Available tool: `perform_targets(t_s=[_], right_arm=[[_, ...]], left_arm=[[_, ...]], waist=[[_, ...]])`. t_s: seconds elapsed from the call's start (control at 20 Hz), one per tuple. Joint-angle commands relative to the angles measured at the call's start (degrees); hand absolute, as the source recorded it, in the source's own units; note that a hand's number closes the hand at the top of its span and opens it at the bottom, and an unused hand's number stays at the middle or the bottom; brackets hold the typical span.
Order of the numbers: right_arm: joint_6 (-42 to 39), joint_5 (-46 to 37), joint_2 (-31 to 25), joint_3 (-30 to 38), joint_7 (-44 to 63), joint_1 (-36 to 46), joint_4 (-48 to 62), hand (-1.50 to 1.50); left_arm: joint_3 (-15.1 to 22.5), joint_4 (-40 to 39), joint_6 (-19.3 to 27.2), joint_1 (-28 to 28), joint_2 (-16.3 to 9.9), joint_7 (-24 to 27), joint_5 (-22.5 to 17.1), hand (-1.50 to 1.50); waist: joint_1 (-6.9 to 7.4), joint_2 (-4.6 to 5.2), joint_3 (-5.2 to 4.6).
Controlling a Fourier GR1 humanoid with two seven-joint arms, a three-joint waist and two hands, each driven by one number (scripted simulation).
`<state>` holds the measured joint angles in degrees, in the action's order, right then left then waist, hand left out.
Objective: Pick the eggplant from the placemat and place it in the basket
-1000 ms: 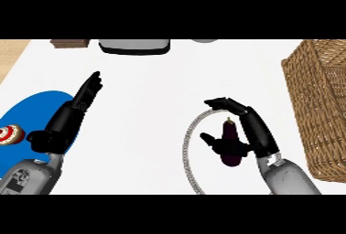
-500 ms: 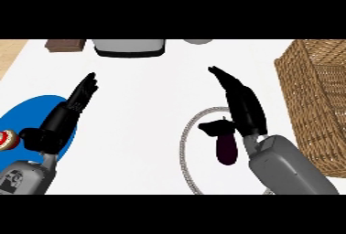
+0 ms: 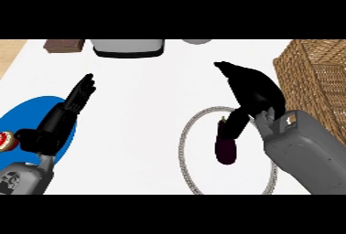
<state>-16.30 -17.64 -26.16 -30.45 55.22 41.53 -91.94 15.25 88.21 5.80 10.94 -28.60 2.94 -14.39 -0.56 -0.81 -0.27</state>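
the right robot hand (image 3: 251,89) is hanging over the white bench (image 3: 155,105) at about 2 o'clock from the view's centre, its grey forearm running in from the lower right edge. its fingers are stretching straight toward 11 o'clock, released and grasping nothing, while its thumb is angling down toward 7 o'clock and ending just beside the stem end of the eggplant (image 3: 225,144); whether the thumb is touching it cannot be told.

the eggplant is lying on the bench at about 4 o'clock from the centre, dark purple, its long axis running roughly 12 to 6 o'clock. it is sitting inside the pale ring that outlines the round placemat (image 3: 185,141), near the ring's middle, with the right forearm covering part of the ring's right side.

the wicker basket (image 3: 310,77) is standing at the view's right edge, at about 3 o'clock, well apart from the eggplant and just beyond the right robot hand.

the left robot hand (image 3: 64,116) is resting at about 9 o'clock, fingers straight and pointing toward 1 o'clock, released, holding nothing. it is lying over the edge of a blue plate (image 3: 27,114). a small red and white object (image 3: 5,140) is showing at the left edge, on the plate.
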Motion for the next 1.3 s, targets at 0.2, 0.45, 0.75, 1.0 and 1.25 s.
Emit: perform_targets(t_s=[0.2,0.45,0.75,1.0,1.25], right_arm=[[-16.0,19.44,-4.43,7.27,17.32,3.07,-9.49,-1.5],[-13.43,23.61,-8.96,8.41,20.96,1.48,-14.96,-1.5],[-8.53,18.82,-8.44,6.59,17.48,-4.21,-17.48,-1.5],[-4.52,11.93,-5.0,5.9,14.0,-8.88,-17.05,-1.5],[-1.76,2.01,-2.71,5.29,2.68,-16.3,-12.88,-1.5]], left_arm=[[-1.1,1.63,-0.86,-0.28,0.03,-1.18,-0.01,0.0],[-1.45,-2.47,-1.46,-1.35,1.9,2.58,1.24,0.0],[-3.18,0.6,-2.51,-0.41,1.89,-0.29,1.54,0.0],[-2.36,-0.73,-2.67,-0.02,4.35,0.31,4.14,0.0],[-3.37,3.33,-2.81,0.17,4.6,-3.89,5.27,0.0]], waist=[[-0.6,0.1,0.18],[-0.63,0.33,0.15],[0.26,0.6,0.24],[0.35,0.72,0.25],[0.59,0.79,0.29]])
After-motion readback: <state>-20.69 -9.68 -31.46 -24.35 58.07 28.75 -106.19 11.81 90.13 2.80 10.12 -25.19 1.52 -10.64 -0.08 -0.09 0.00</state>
